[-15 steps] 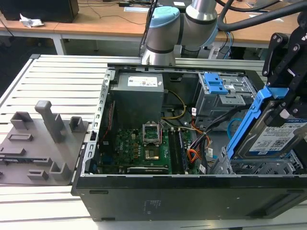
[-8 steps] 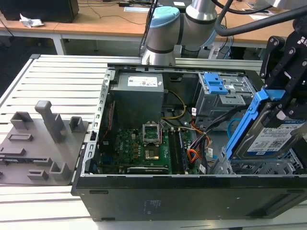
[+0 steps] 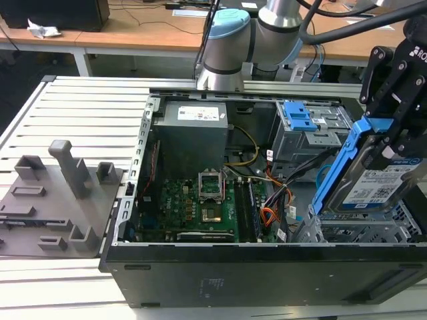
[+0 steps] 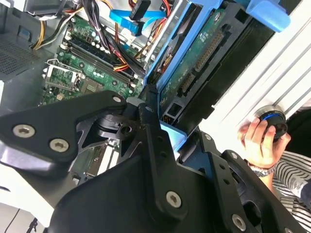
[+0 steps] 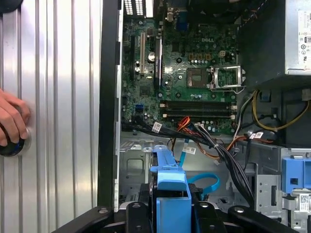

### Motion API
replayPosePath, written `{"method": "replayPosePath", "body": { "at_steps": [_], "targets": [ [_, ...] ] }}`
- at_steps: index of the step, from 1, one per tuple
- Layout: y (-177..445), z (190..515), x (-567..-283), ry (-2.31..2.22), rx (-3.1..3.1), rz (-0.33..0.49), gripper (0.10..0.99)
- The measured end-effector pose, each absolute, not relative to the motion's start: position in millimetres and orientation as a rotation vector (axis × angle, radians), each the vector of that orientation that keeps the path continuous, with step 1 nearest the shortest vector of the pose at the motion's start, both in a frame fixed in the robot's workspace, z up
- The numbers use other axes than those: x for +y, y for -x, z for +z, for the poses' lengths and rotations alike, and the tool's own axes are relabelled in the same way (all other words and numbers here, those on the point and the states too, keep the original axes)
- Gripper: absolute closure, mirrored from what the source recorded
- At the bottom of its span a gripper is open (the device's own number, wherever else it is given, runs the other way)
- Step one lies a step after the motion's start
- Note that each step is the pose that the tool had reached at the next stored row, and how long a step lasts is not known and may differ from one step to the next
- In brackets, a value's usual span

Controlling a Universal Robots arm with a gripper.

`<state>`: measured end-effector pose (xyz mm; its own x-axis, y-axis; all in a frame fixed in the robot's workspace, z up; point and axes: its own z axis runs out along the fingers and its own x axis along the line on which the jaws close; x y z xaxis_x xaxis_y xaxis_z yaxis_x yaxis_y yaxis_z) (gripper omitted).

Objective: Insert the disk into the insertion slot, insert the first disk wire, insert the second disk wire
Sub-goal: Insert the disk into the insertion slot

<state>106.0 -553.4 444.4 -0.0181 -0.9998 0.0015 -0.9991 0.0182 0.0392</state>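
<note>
In the exterior view my black gripper [image 3: 392,130] is shut on the disk [image 3: 381,190], a silver drive with a white label in a blue caddy. It hangs steeply tilted over the insertion slot [image 3: 373,232], a low grey cage at the case's front right. Its lower edge is close to the cage top. The second wrist view shows the disk's circuit-board underside [image 4: 194,73]. The caddy's blue end [image 5: 169,180] sits between my fingers in the first wrist view. The first disk wire [image 5: 183,124], red and orange, and the second disk wire [image 5: 205,178], a blue loop, lie loose nearby.
A taller grey bay with a blue latch [image 3: 298,117] stands behind the cage. Motherboard [image 3: 193,203] and power supply [image 3: 193,130] fill the case's other side. A grey fixture plate [image 3: 53,197] lies on the slatted table. A person's hand [image 5: 10,121] rests on a round button.
</note>
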Motion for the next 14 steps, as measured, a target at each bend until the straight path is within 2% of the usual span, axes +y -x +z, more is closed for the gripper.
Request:
{"method": "replayPosePath", "body": {
  "at_steps": [14],
  "targets": [
    [-114.1, 439.8, -549.0, -2.167, -2.208, -0.015, 0.722]
  ]
}}
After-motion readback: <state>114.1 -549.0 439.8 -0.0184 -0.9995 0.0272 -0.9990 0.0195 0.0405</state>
